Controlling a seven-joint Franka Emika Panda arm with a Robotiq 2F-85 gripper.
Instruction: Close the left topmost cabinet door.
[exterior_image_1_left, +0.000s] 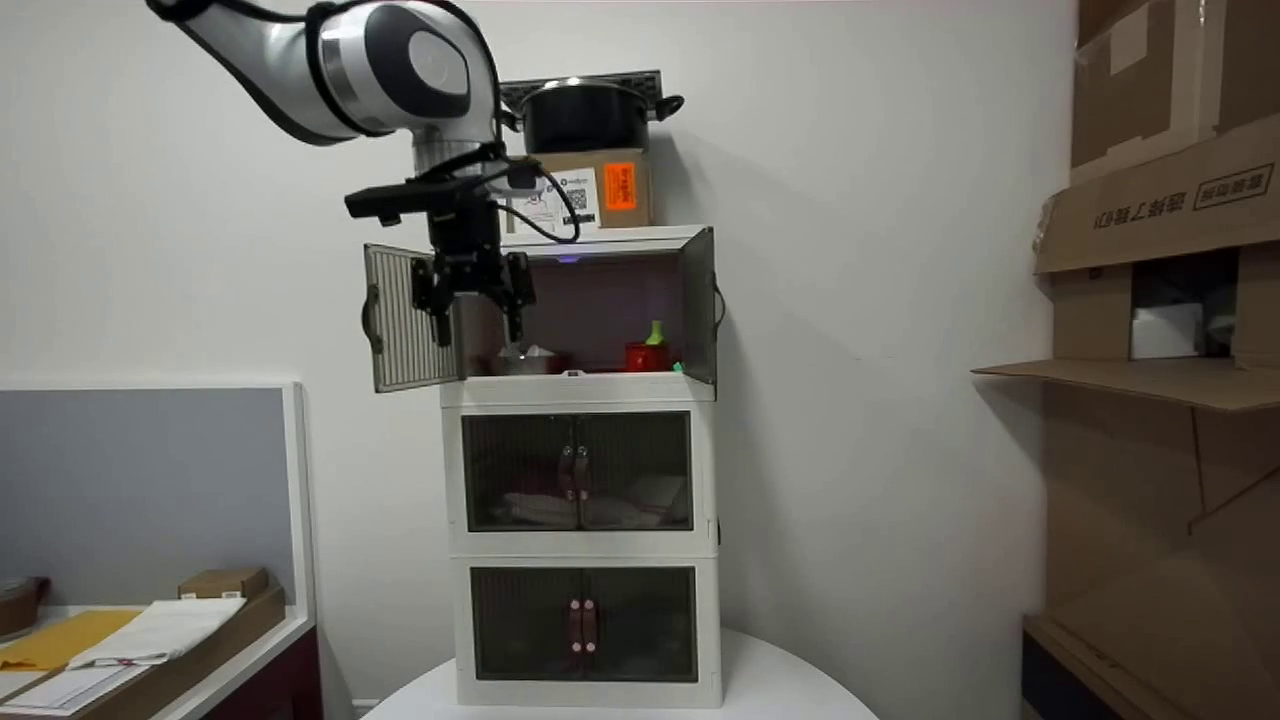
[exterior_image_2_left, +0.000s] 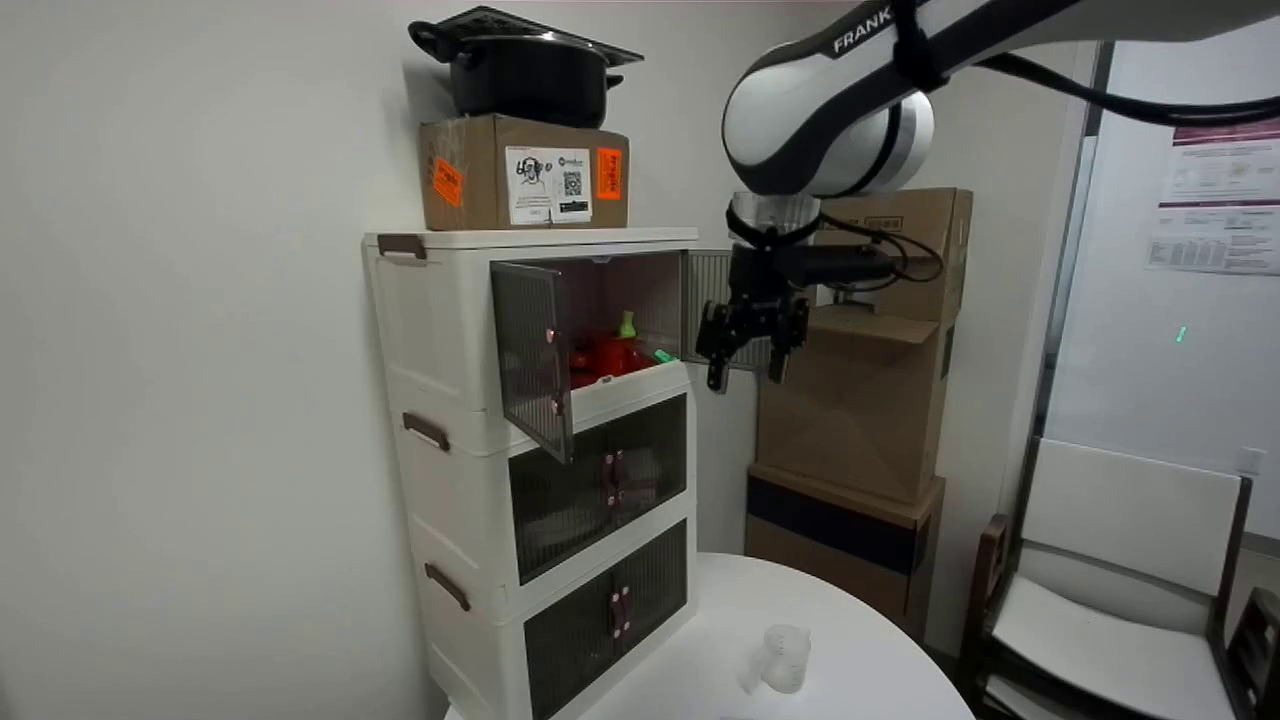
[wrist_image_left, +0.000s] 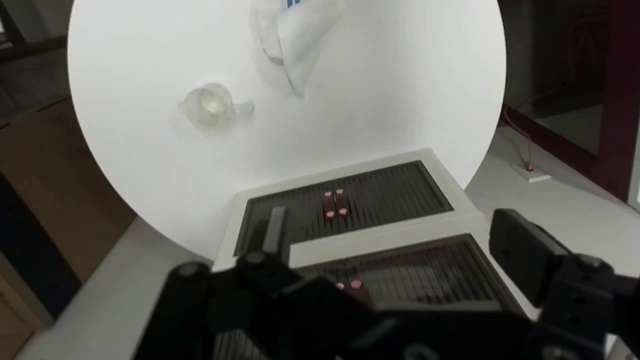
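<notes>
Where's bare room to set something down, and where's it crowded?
In wrist view: bare table between white cloth, cabinet and right rim; another patch between clear cup, cloth and left rim. Crowded: cabinet top, carrying a cardboard box with a black pot on it.

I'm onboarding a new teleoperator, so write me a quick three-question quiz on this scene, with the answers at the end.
1. True or false: in both exterior views, the left door of the topmost cabinet stands open.

2. Multiple choice: which item stands on the cardboard box that sits on top of that cabinet?
A) a clear cup
B) a black pot
C) a white cloth

3. Short answer: is the pincer open or shut, and is it holding anything?

Key:
1. True.
2. B.
3. Open, holding nothing.
</notes>
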